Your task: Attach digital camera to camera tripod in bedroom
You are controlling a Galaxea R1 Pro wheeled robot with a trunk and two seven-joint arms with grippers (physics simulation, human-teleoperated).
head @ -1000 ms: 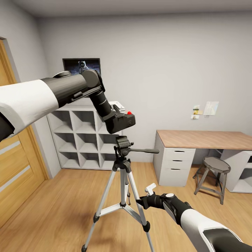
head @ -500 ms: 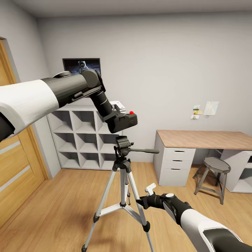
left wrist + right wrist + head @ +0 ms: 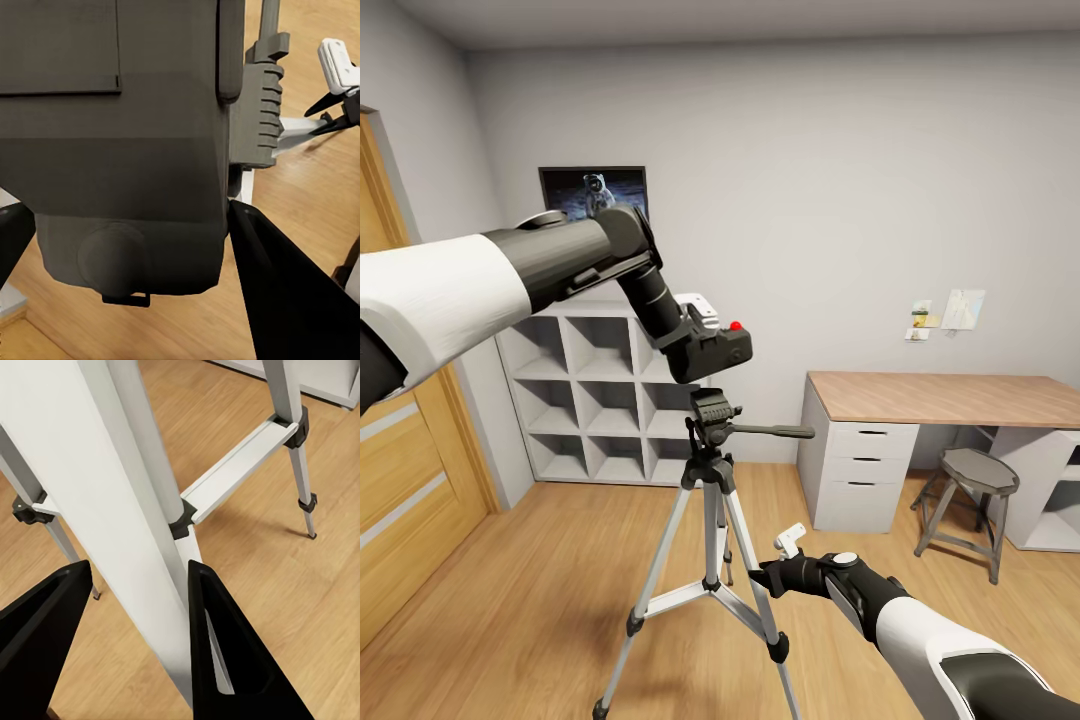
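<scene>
My left gripper (image 3: pixel 698 345) is shut on the black digital camera (image 3: pixel 720 352), whose red button (image 3: pixel 736 325) faces up. I hold it a short way above the black head (image 3: pixel 710 408) of the camera tripod (image 3: pixel 710 490), not touching it. In the left wrist view the camera body (image 3: pixel 112 150) sits between my dark fingers (image 3: pixel 289 300), with the tripod head (image 3: pixel 259 112) beyond it. My right gripper (image 3: pixel 768 578) is low down and open, its fingers (image 3: pixel 225 652) on either side of a silver tripod leg (image 3: pixel 112 480).
A white cube shelf (image 3: pixel 600 400) stands against the far wall behind the tripod, under an astronaut poster (image 3: pixel 593 190). A wood-topped desk (image 3: pixel 940 398) and a stool (image 3: pixel 972 495) are at the right. A wooden door (image 3: pixel 400 470) is at the left.
The left gripper has carried the camera slightly to the right and a touch lower, over the tripod head. The right arm and the tripod have not moved.
</scene>
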